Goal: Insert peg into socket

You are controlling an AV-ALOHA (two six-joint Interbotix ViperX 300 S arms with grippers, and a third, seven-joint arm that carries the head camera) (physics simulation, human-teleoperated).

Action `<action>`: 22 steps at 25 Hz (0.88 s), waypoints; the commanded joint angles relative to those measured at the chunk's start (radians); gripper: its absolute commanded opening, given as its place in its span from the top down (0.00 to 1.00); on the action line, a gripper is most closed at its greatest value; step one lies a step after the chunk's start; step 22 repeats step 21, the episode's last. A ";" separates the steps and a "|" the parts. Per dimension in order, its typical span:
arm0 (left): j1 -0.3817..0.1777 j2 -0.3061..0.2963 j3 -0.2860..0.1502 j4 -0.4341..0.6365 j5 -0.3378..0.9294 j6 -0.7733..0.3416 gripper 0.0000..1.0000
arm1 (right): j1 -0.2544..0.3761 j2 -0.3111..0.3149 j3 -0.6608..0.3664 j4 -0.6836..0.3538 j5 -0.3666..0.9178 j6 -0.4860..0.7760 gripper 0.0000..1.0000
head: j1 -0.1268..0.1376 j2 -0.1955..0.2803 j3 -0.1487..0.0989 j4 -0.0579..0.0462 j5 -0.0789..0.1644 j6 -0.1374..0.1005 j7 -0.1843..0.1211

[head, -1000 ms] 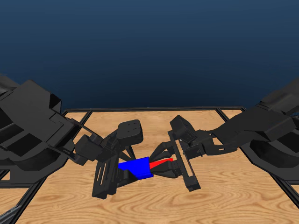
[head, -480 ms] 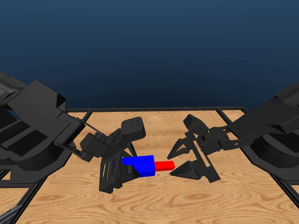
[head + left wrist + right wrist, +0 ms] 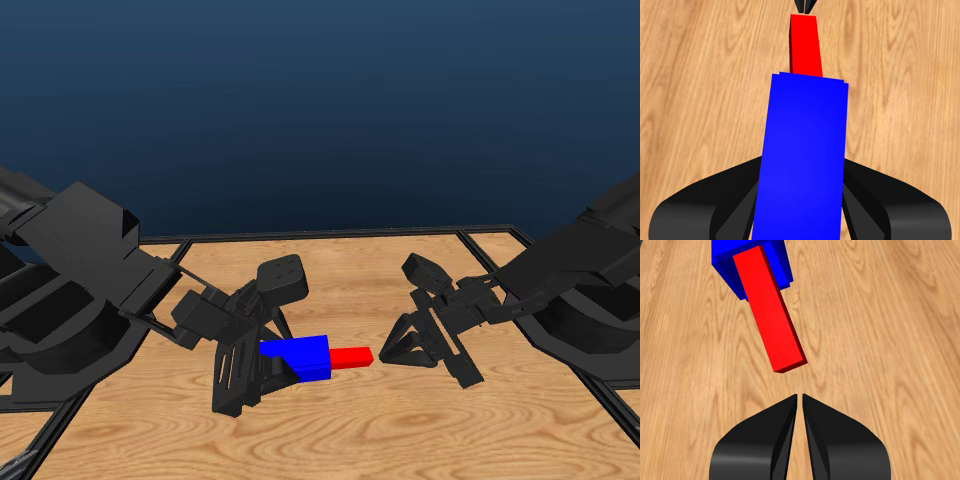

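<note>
**Peg seated in the socket, right arm off it**

The left gripper pinched the socket, its two jaws flat against the block's long sides, as the left wrist view showed plainly. The block hung above the table, roughly level. Out of its far end stuck the peg, one end buried in the blue, the other in open air pointing at the right arm.

The right gripper stood just beside that free red tip, not touching it. In its own wrist view the fingertips were pressed nearly together, only a hairline gap between them, and nothing was in them.

To my eye the insertion looked nearly done, though much of the peg lay outside the socket. If more depth was wanted, the closed right jaws could nudge the tip straight along the peg's axis while the left held firm. A sideways push risked jamming the bar or twisting the block in its grip.
</note>
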 commanded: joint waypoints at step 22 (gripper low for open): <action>0.012 -0.007 -0.002 -0.081 -0.087 0.089 1.00 | -0.001 0.188 -0.233 -0.081 -0.063 0.056 1.00 | 0.009 0.004 -0.021 0.004 -0.010 0.007 -0.013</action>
